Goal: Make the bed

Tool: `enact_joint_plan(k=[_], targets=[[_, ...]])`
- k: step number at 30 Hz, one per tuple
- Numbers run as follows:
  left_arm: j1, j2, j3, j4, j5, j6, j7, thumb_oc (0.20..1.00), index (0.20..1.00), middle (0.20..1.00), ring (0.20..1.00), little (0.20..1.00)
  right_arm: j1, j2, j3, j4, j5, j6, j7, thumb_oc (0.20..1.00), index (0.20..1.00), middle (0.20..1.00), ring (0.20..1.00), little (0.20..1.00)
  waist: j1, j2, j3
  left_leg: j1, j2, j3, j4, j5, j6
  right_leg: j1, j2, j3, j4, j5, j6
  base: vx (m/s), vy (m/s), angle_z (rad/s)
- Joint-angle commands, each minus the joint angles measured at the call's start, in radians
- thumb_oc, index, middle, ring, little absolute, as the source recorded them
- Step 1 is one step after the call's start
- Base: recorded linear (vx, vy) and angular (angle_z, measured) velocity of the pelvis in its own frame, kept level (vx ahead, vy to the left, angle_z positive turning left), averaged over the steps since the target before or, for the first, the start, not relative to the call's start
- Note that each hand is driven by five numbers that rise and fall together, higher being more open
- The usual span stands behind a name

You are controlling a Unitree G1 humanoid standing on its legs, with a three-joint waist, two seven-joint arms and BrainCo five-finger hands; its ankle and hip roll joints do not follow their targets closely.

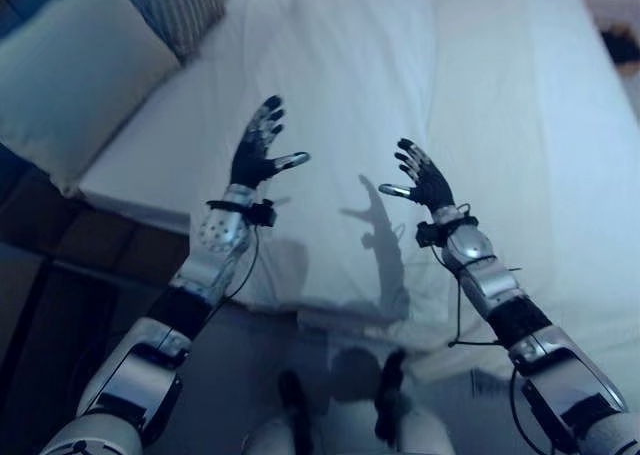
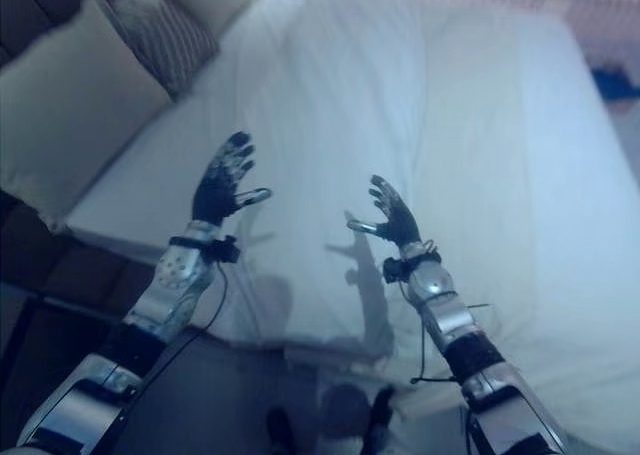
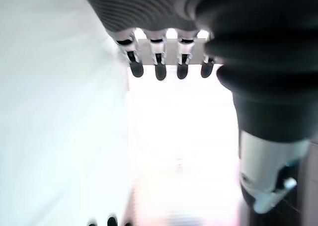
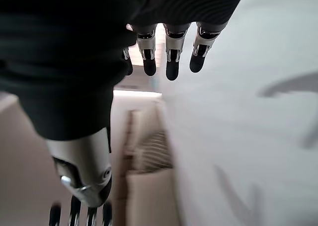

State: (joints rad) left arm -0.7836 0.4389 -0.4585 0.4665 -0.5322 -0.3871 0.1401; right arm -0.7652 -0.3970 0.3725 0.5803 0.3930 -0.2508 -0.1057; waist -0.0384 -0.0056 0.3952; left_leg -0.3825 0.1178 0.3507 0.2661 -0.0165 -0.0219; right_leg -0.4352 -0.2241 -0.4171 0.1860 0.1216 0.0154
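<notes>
Left hand point(image 1: 258, 147): fingers straight, empty, raised above bed's near edge | Right hand point(image 1: 424, 179): fingers extended, empty, alongside | White duvet point(image 1: 440, 95): spread smooth across bed | Pillows point(image 1: 70, 70): plain and striped, at bed's left end

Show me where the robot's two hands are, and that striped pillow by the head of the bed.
left hand point(image 1: 255, 153): left eye view, on the dark palm.
right hand point(image 1: 427, 182): left eye view, on the dark palm.
striped pillow point(image 1: 175, 10): left eye view, on the middle of its striped face.
</notes>
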Motion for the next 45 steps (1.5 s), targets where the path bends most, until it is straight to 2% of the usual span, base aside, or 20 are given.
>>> enact_joint_plan(k=[1,2,3,5,7,9,12,13,14,17,19,20,22,25,30,32,35,36,38,45], targets=[[-0.12,-0.003,-0.019,-0.004,-0.001,-0.01,0.017,1.0,1.0,1.0,1.0,1.0,-0.122,-0.003,0.018,-0.066,0.039,-0.037,-0.051,1.0,1.0,1.0,1.0,1.0,0.002,-0.001,0.052,-0.069,-0.001,-0.054,0.076,-0.026,-0.017,-0.055,-0.044,0.001,0.153,-0.093,0.126,-0.19,-0.117,-0.08],[-0.169,-0.011,-0.037,0.0,-0.008,-0.006,0.038,1.0,1.0,1.0,1.0,1.0,-0.195,-0.006,0.035,-0.074,0.043,-0.036,-0.061,1.0,1.0,1.0,1.0,1.0,0.004,-0.002,0.081,-0.158,0.012,-0.065,0.125,-0.032,-0.016,-0.138,-0.05,0.002,0.203,-0.11,0.121,-0.09,-0.08,0.0],[-0.173,-0.011,-0.037,0.002,-0.009,-0.006,0.038,1.0,1.0,1.0,1.0,1.0,-0.2,-0.007,0.036,-0.073,0.044,-0.036,-0.061,1.0,1.0,1.0,1.0,1.0,0.003,-0.001,0.078,-0.169,0.013,-0.066,0.133,-0.035,-0.016,-0.148,-0.051,0.002,0.209,-0.112,0.12,-0.14,-0.122,0.01],[-0.28,-0.035,-0.078,0.041,-0.01,-0.004,0.064,1.0,1.0,1.0,1.0,1.0,-0.316,-0.01,0.062,-0.053,0.062,-0.049,-0.07,1.0,1.0,1.0,1.0,1.0,0.001,0.008,0.1,-0.322,0.022,-0.092,0.219,-0.048,-0.011,-0.279,-0.062,0.006,0.305,-0.142,0.111,-0.09,-0.101,0.06],[-0.313,-0.047,-0.083,0.051,-0.013,-0.006,0.076,1.0,1.0,1.0,1.0,1.0,-0.356,-0.008,0.066,-0.042,0.067,-0.055,-0.076,1.0,1.0,1.0,1.0,1.0,0.003,0.014,0.104,-0.366,0.024,-0.096,0.242,-0.052,-0.009,-0.321,-0.07,0.004,0.337,-0.151,0.109,-0.06,-0.077,0.2],[-0.394,-0.052,-0.103,0.073,0.008,-0.006,0.108,1.0,1.0,1.0,1.0,1.0,-0.451,-0.012,0.088,-0.003,0.072,-0.067,-0.091,1.0,1.0,1.0,1.0,1.0,0.013,0.032,0.12,-0.484,0.026,-0.11,0.301,-0.062,-0.003,-0.444,-0.088,0.011,0.416,-0.168,0.104,-0.04,-0.044,0.23],[-0.435,-0.041,-0.11,0.105,0.037,0.005,0.132,1.0,1.0,1.0,1.0,1.0,-0.505,-0.028,0.12,0.053,0.028,-0.057,-0.103,1.0,1.0,1.0,1.0,1.0,0.021,0.037,0.124,-0.548,0.024,-0.113,0.33,-0.069,0.002,-0.508,-0.097,0.019,0.458,-0.178,0.102,0.0,-0.013,0.12],[-0.45,-0.043,-0.105,0.144,0.044,0.017,0.145,1.0,1.0,1.0,1.0,1.0,-0.53,-0.048,0.141,0.112,-0.02,-0.041,-0.111,1.0,1.0,1.0,1.0,1.0,0.026,0.042,0.124,-0.582,0.023,-0.115,0.35,-0.075,0.004,-0.543,-0.1,0.02,0.48,-0.187,0.098,0.02,-0.028,0.06],[-0.458,-0.055,-0.093,0.274,-0.05,0.055,0.127,1.0,1.0,1.0,1.0,1.0,-0.563,-0.094,0.209,0.284,-0.131,0.012,-0.128,1.0,1.0,1.0,1.0,1.0,0.033,0.043,0.125,-0.626,0.018,-0.121,0.37,-0.08,0.006,-0.582,-0.106,0.023,0.509,-0.199,0.093,0.02,-0.015,0.04],[-0.487,-0.036,-0.1,0.367,-0.045,0.067,0.123,1.0,1.0,1.0,1.0,1.0,-0.567,-0.124,0.221,0.422,-0.126,0.029,-0.126,1.0,1.0,1.0,1.0,1.0,0.036,0.055,0.125,-0.673,0.012,-0.135,0.402,-0.086,0.008,-0.627,-0.109,0.026,0.54,-0.213,0.086,0.03,-0.005,0.03],[-0.44,0.051,-0.068,0.42,0.002,0.083,0.14,1.0,1.0,1.0,1.0,1.0,-0.506,-0.18,0.137,0.465,-0.06,0.024,-0.145,1.0,1.0,1.0,1.0,1.0,0.037,0.065,0.125,-0.72,0.005,-0.14,0.443,-0.099,0.01,-0.675,-0.117,0.035,0.584,-0.235,0.078,0.07,-0.007,0.09],[-0.441,0.052,-0.069,0.421,0.002,0.082,0.139,1.0,1.0,1.0,1.0,1.0,-0.505,-0.179,0.136,0.465,-0.059,0.022,-0.143,1.0,1.0,1.0,1.0,1.0,0.037,0.063,0.125,-0.723,0.005,-0.14,0.447,-0.101,0.01,-0.677,-0.118,0.036,0.588,-0.237,0.078,0.06,0.004,0.11],[-0.416,0.134,-0.03,0.493,0.032,0.086,0.154,1.0,1.0,1.0,1.0,1.0,-0.485,-0.215,0.105,0.5,-0.044,0.019,-0.151,1.0,1.0,1.0,1.0,1.0,0.043,0.066,0.125,-0.742,0.004,-0.142,0.47,-0.112,0.011,-0.706,-0.123,0.049,0.616,-0.25,0.074,0.05,0.009,0.04],[-0.352,0.192,0.066,0.523,0.002,0.068,0.19,1.0,1.0,1.0,1.0,1.0,-0.413,-0.269,0.043,0.563,-0.037,0.019,-0.182,1.0,1.0,1.0,1.0,1.0,0.044,0.065,0.125,-0.774,0.0,-0.14,0.497,-0.124,0.01,-0.743,-0.135,0.057,0.651,-0.267,0.071,0.06,-0.016,0.01],[-0.236,0.304,0.165,0.533,0.115,0.07,0.298,1.0,1.0,1.0,1.0,1.0,-0.257,-0.329,-0.085,0.59,-0.016,0.015,-0.221,1.0,1.0,1.0,1.0,1.0,0.042,0.067,0.125,-0.799,-0.005,-0.133,0.522,-0.14,0.017,-0.779,-0.142,0.07,0.682,-0.285,0.065,0.04,0.009,0.11],[-0.161,0.297,0.28,0.496,0.027,0.048,0.366,1.0,1.0,1.0,1.0,1.0,-0.152,-0.325,-0.143,0.571,-0.013,0.02,-0.245,1.0,1.0,1.0,1.0,1.0,0.038,0.062,0.125,-0.809,-0.003,-0.132,0.529,-0.148,0.02,-0.789,-0.145,0.069,0.689,-0.29,0.065,0.04,0.004,0.06],[-0.092,0.319,0.312,0.464,0.087,0.05,0.395,1.0,1.0,1.0,1.0,1.0,-0.055,-0.333,-0.205,0.588,-0.009,0.023,-0.252,1.0,1.0,1.0,1.0,1.0,0.032,0.062,0.125,-0.82,-0.003,-0.133,0.536,-0.153,0.022,-0.803,-0.149,0.07,0.696,-0.295,0.065,0.01,0.004,0.01],[-0.045,0.319,0.339,0.405,0.13,0.05,0.431,1.0,1.0,1.0,1.0,1.0,0.014,-0.325,-0.243,0.597,-0.008,0.026,-0.244,1.0,1.0,1.0,1.0,1.0,0.032,0.062,0.125,-0.824,-0.005,-0.131,0.54,-0.157,0.024,-0.807,-0.152,0.071,0.7,-0.296,0.066,0.02,0.016,0.06],[-0.007,0.321,0.389,0.452,0.084,0.054,0.424,1.0,1.0,1.0,1.0,1.0,0.078,-0.308,-0.271,0.592,-0.008,0.029,-0.236,1.0,1.0,1.0,1.0,1.0,0.025,0.058,0.125,-0.825,0.0,-0.13,0.548,-0.159,0.026,-0.81,-0.154,0.076,0.708,-0.298,0.062,0.01,0.005,0.03],[0.164,0.331,0.495,0.324,0.109,0.047,0.435,1.0,1.0,1.0,1.0,1.0,0.376,-0.273,-0.446,0.69,-0.008,0.056,-0.21,1.0,1.0,1.0,1.0,1.0,0.003,0.061,0.125,-0.81,0.005,-0.119,0.56,-0.17,0.033,-0.799,-0.166,0.072,0.716,-0.299,0.058,-0.01,0.003,0.08]])
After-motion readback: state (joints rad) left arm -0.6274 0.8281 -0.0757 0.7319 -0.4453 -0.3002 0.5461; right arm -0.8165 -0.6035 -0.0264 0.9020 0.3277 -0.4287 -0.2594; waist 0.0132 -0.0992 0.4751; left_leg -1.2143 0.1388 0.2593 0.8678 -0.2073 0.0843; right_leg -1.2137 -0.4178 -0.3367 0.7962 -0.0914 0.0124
